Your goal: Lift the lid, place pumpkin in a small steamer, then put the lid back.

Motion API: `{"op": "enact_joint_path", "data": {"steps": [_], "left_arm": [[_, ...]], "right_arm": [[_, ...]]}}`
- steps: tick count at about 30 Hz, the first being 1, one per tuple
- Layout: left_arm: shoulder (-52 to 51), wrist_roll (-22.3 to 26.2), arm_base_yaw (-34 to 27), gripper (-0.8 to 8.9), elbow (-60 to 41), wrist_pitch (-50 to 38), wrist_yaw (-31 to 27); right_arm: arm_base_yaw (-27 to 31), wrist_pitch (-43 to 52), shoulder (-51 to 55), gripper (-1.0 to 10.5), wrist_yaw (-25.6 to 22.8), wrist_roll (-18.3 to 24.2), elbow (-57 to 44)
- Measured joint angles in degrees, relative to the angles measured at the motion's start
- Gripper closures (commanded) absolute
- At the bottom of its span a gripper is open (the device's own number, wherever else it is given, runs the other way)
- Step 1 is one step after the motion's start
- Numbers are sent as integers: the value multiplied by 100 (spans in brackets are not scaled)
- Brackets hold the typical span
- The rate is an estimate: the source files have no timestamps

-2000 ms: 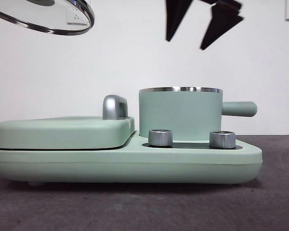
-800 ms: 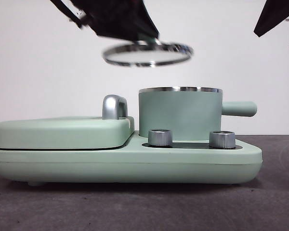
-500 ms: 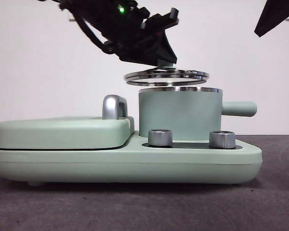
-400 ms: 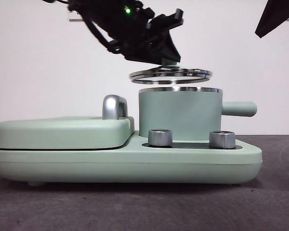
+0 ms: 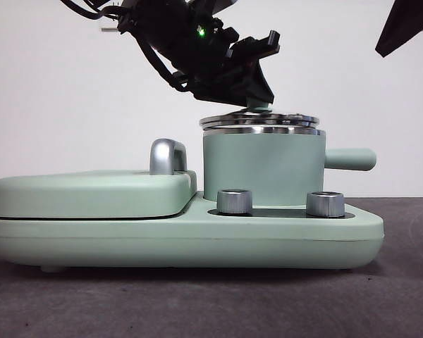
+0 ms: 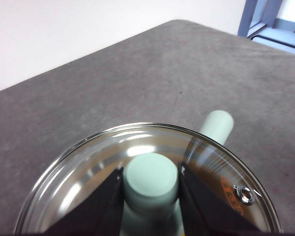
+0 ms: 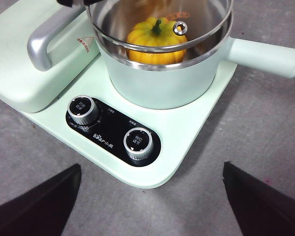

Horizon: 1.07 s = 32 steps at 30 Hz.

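Nearest the front camera, two steel knobs (image 5: 235, 201) stand on the black control panel (image 7: 113, 132) along the front edge of the mint-green appliance base (image 5: 183, 239), which rests on the grey tabletop (image 5: 197, 303). Behind them, on the right half of the base, stands the small steamer (image 5: 262, 169), its stubby side handle (image 5: 349, 159) pointing straight out to the right, level with the tabletop. To the left lies the flat griddle cover (image 5: 92, 193) with its curved steel handle (image 5: 166, 156) next to the pot.

The lid (image 5: 259, 122) lies nearly flat at the steamer's steel rim, slightly offset toward the left in the front view; the right wrist view shows a thin gap between lid rim and pot rim on the near side, so whether it is fully seated cannot be told. The left gripper (image 6: 151, 184) reaches down from the upper left and is clamped on the lid's mint-green knob (image 6: 151, 179), one black jaw pressed to each side of it.

Through the glass, the pumpkin (image 7: 156, 42) sits inside the steamer on its base, its green stem upward.

The right gripper (image 7: 150, 196) hangs high over the front right of the base, jaws spread wide and holding nothing.
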<state>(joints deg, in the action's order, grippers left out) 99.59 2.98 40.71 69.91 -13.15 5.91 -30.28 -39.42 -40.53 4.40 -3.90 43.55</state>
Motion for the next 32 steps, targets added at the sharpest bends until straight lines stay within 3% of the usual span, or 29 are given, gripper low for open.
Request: {"op": "enact_joint_path", "data": {"steps": [27,32], "left_arm": [[166,44,9,802,136,254,173],[166,44,9,667,164,332,175]], "right_arm": [[0,-26,0,501,0,0,0],[0,-26,0,501,0,0,0]]}}
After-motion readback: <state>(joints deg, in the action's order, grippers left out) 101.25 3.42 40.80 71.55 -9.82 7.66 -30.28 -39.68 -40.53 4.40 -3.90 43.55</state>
